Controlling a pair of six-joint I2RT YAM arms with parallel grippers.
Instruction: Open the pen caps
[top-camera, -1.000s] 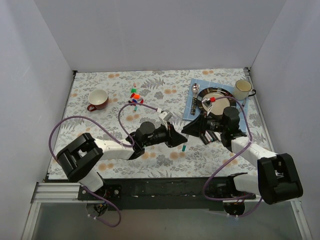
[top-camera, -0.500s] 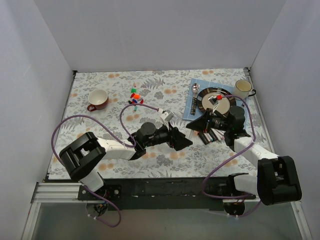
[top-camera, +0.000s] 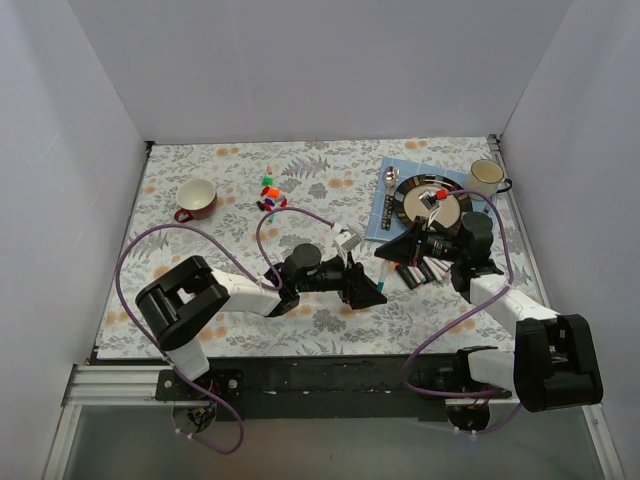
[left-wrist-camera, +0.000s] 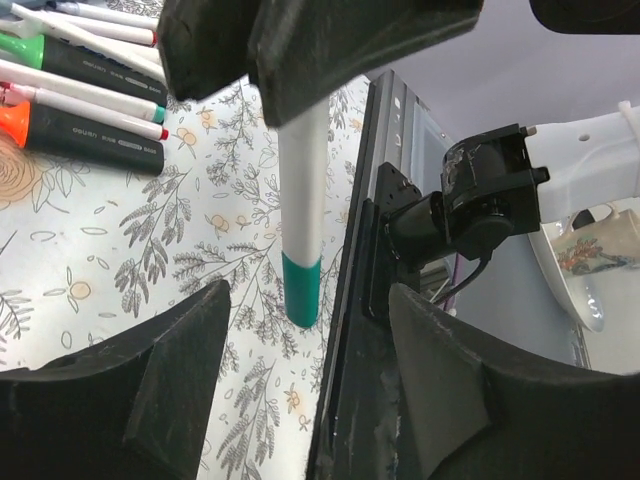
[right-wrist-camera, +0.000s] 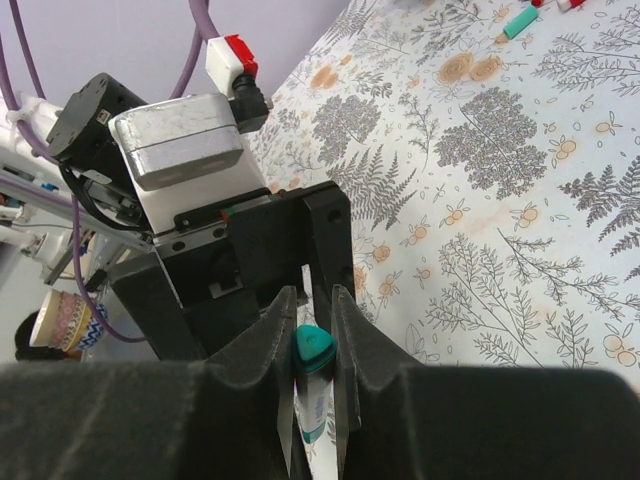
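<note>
Near the middle of the surface (top-camera: 330, 170), just above it, a white pen (left-wrist-camera: 303, 190) is held between the two arms. Its teal cap (left-wrist-camera: 301, 290) is on, at the free lower end. The right claw (right-wrist-camera: 312, 345) is clamped on the pen's white barrel, with the teal end sticking out past its fingertips. The left claw (left-wrist-camera: 307, 288) stands wide apart, one finger on each side of the cap and neither touching it.

Beside the right claw, more pens (left-wrist-camera: 85, 95) lie side by side on the surface. Some are slim and white, and two are thicker and black with green and orange ends. Farther back and to the left, a small cluster of loose caps (top-camera: 270, 195) in red, green and orange sits well apart from the arms. A red cup (top-camera: 196, 198) stands to the left of it. At the far right are a dark plate (top-camera: 410, 195), a spoon (top-camera: 390, 178) and a white mug (top-camera: 487, 178).
</note>
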